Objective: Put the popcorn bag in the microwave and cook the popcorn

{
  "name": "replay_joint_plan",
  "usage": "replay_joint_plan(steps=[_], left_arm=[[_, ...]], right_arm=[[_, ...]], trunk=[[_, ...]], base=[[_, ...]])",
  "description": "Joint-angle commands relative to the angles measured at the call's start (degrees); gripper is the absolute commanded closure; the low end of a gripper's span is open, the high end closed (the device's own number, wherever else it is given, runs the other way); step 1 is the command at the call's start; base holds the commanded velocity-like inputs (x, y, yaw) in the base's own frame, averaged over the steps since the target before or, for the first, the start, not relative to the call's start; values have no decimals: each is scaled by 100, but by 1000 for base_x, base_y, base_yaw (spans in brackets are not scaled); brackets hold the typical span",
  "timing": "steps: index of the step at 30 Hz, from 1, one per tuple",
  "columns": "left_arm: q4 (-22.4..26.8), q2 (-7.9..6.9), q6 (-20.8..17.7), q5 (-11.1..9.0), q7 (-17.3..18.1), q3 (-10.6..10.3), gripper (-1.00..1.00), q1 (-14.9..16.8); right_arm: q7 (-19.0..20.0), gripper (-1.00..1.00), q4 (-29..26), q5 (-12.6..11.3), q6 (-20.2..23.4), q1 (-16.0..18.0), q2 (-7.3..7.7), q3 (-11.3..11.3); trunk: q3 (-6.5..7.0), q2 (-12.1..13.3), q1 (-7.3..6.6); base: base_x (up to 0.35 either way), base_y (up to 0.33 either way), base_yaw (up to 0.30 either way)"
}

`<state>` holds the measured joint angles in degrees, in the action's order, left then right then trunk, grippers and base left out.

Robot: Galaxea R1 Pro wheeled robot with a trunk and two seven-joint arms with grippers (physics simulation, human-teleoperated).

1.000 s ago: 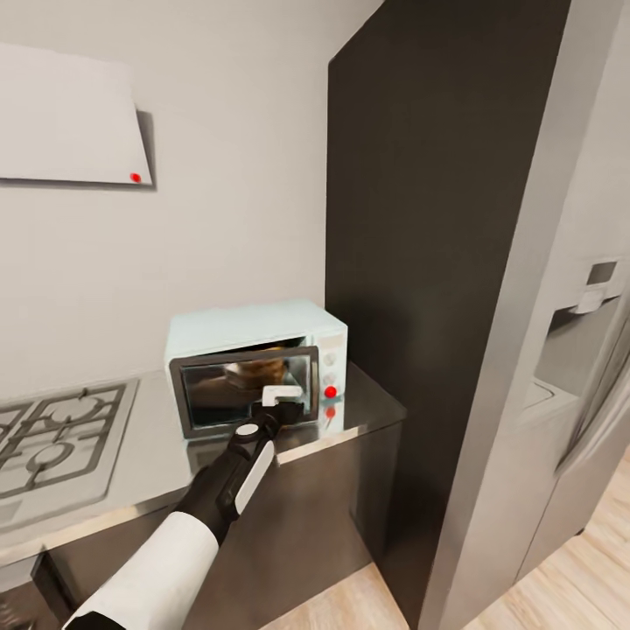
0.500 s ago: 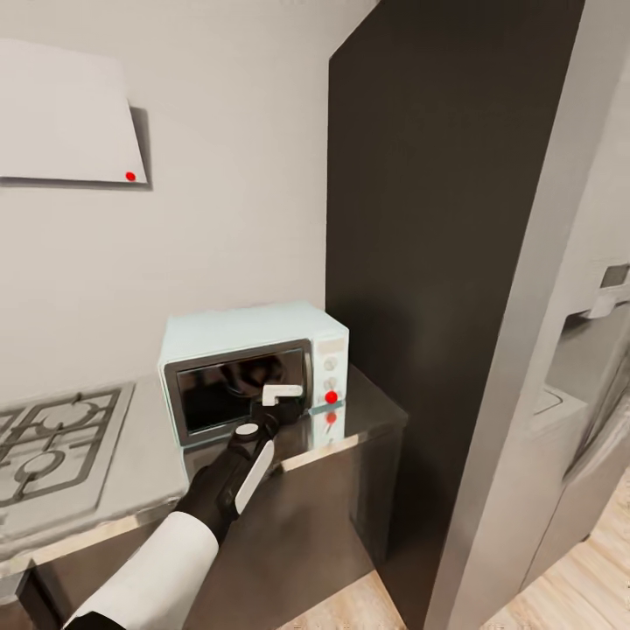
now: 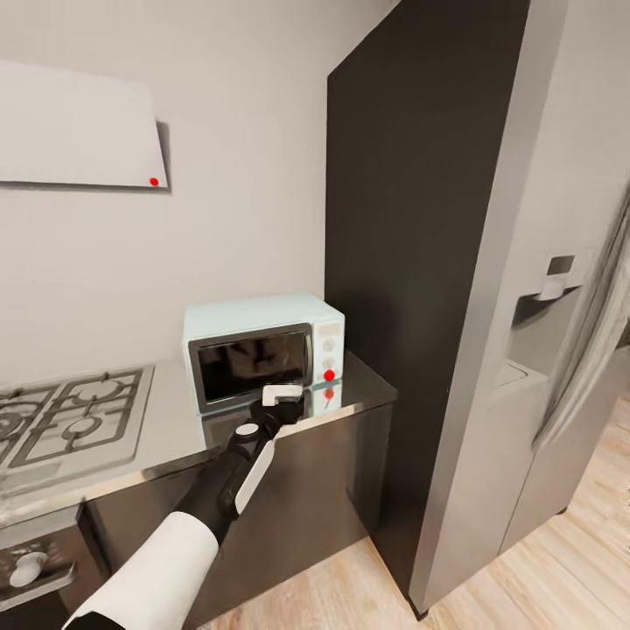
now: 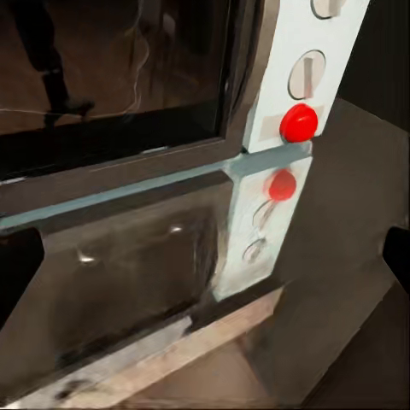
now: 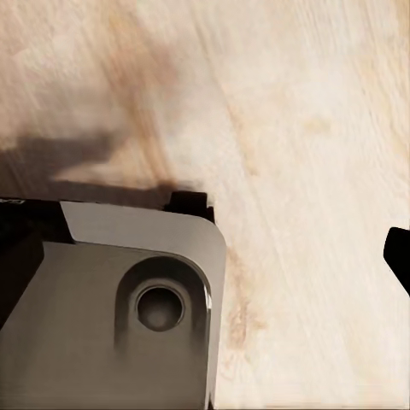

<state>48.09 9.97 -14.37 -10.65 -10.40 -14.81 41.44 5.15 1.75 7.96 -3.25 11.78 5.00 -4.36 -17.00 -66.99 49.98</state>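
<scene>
The pale mint-blue boxy microwave [image 3: 262,350], door closed, is being faced on the glossy grey countertop [image 3: 166,437] by the left gripper [image 3: 282,398], fingers apart.

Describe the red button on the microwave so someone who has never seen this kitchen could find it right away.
Find the tall dark panel beside the fridge; the mint-blue microwave stands on the grey countertop right against it. On its white control strip, right of the dark glass door, the red button sits lowest. The two knobs above it are white, so it alone is red.
</scene>
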Motion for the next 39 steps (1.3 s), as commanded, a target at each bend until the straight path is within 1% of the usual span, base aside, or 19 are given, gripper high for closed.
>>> replay_joint_plan(steps=[1, 7, 10, 11, 12, 16, 18, 19, 21, 22, 25, 27, 28, 29, 30, 31, 34, 36, 39], left_arm=[[8, -4, -22, -60, -50, -21, -100, 4], [-58, 3, -12, -87, -4, -28, -100, 4], [-576, 3, 26, -161, 33, -30, -100, 4], [-1043, 3, 37, -363, 48, -30, -100, 4], [-1270, 3, 41, -449, 56, -36, -100, 4], [-2608, 3, 92, -673, 324, -46, -100, 4], [-3571, 3, 410, -792, 645, -47, -100, 3], [-4058, 3, 722, -890, 757, -41, -100, 4], [-4526, 3, 1067, -1139, 841, -34, -100, -35], [-4655, 3, 1149, -1276, 861, -28, -100, -157], [-4755, 3, 1220, -1409, 883, -23, -100, -671], [-4784, 3, 1277, -1445, 899, -17, -100, -1290], [-4789, 3, 1332, -1460, 905, -20, -100, -1826], [-4791, -12, 1366, -1465, 906, -20, -100, -2000], [-4794, -87, 1401, -1469, 907, -21, -100, -2164], [-4795, -253, 1467, -1472, 908, -21, -100, -2426], [-4799, -630, 1683, -1527, 908, -21, -100, -2799], [-4800, -708, 1750, -1646, 908, -21, -100, -2864], [-4800, -728, 1768, -1685, 908, -21, -100, -2880]], right_arm=[[12, -100, 19, 56, -35, 8, 2, -47], [12, -100, 18, 56, -39, 9, 9, -47], [12, -100, 18, 56, -43, 9, 10, -47], [12, -100, 19, 56, -42, 9, 5, -47], [10, -100, 19, 56, -39, 8, 3, -47], [4, -100, 19, 56, -30, 9, 9, -47], [1, -100, 19, 56, -21, 9, 9, -46], [-2, -100, 19, 56, -25, 8, 10, -47], [-5, -100, 19, 56, -41, 8, 10, -47], [-5, -100, 19, 56, -48, 8, 10, -47], [-5, -100, 19, 56, -58, 8, 10, -47], [-5, -100, 19, 56, -60, 8, 4, -45], [-6, -100, 19, 56, -59, 8, 1, -44], [-6, -100, 19, 56, -57, 8, 1, -44], [-6, -100, 19, 56, -55, 8, 1, -43], [-6, -100, 19, 56, -50, 8, 1, -45], [-6, -100, 19, 56, -47, 8, 1, -43], [-4, -100, 19, 56, -9, 8, -6, -39], [-12, -100, 19, 56, 26, 8, 4, -42]], trunk=[[-7, -5, -3], [-7, -5, -3], [-7, -5, -3], [-7, -5, -3], [-7, -5, -3], [-7, -5, -3], [-7, -5, -3], [-7, -5, -3], [-7, -5, -3], [-7, -5, -3], [-7, -5, -3], [-7, -5, -3], [-7, -5, -3], [-7, -5, -3], [-7, -5, -3], [-7, -5, -3], [-7, -5, -3], [-7, -5, -3], [-7, -5, -3]], base=[[-346, 0, 0], [-311, 0, 0], [-63, 0, 0], [-10, 0, 0], [-6, 0, 0], [-2, 0, 0], [0, 0, 0], [0, 0, 0], [0, 0, 0], [0, 0, 0], [0, 0, 0], [0, 0, 0], [0, 0, 0], [0, 0, 0], [0, 0, 0], [0, 0, 0], [0, 0, 0], [0, 0, 0], [0, 0, 0]])
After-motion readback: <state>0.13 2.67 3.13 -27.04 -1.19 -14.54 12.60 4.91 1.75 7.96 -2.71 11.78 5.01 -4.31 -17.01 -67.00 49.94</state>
